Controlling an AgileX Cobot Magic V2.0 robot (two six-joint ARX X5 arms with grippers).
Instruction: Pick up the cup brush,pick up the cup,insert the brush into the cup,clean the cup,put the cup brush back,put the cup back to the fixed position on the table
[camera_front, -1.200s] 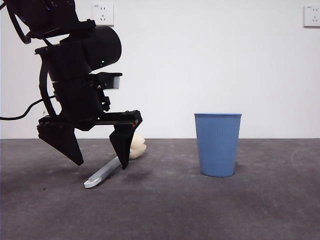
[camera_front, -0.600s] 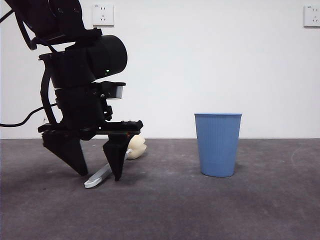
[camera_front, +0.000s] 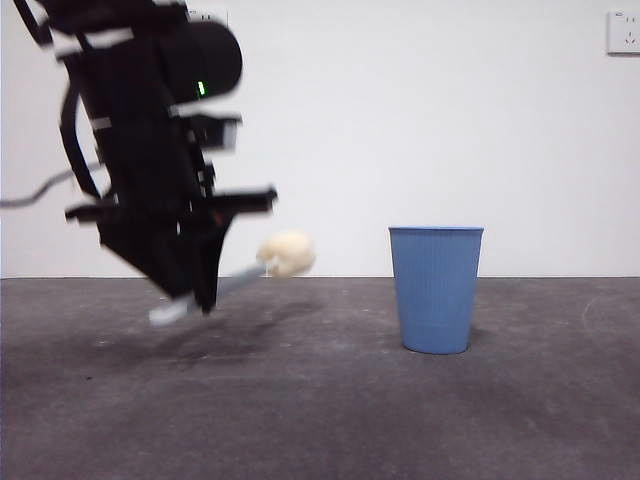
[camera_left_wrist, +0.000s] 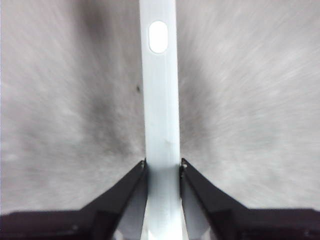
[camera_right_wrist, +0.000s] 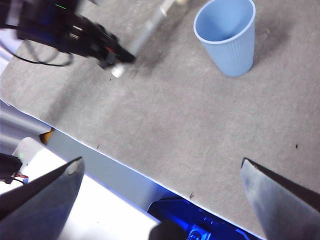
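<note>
My left gripper (camera_front: 195, 295) is shut on the grey handle of the cup brush (camera_front: 235, 283) and holds it lifted off the table (camera_front: 330, 420), sponge head (camera_front: 286, 254) pointing right towards the cup. In the left wrist view the handle (camera_left_wrist: 161, 115) runs straight out between my closed jaws. The light blue cup (camera_front: 435, 288) stands upright on the table to the right, untouched; the right wrist view shows it from above (camera_right_wrist: 227, 35). My right gripper (camera_right_wrist: 160, 200) is open and empty, high above the table's near edge. That view also shows the left arm (camera_right_wrist: 65, 32) with the brush.
A white wall with two sockets (camera_front: 624, 30) stands behind the table. The table's near edge (camera_right_wrist: 125, 167) shows in the right wrist view, with pale floor beyond it.
My left gripper closed on the brush handle and lifted it off the table. The sponge head rose and moved slightly right. The cup has not moved.
</note>
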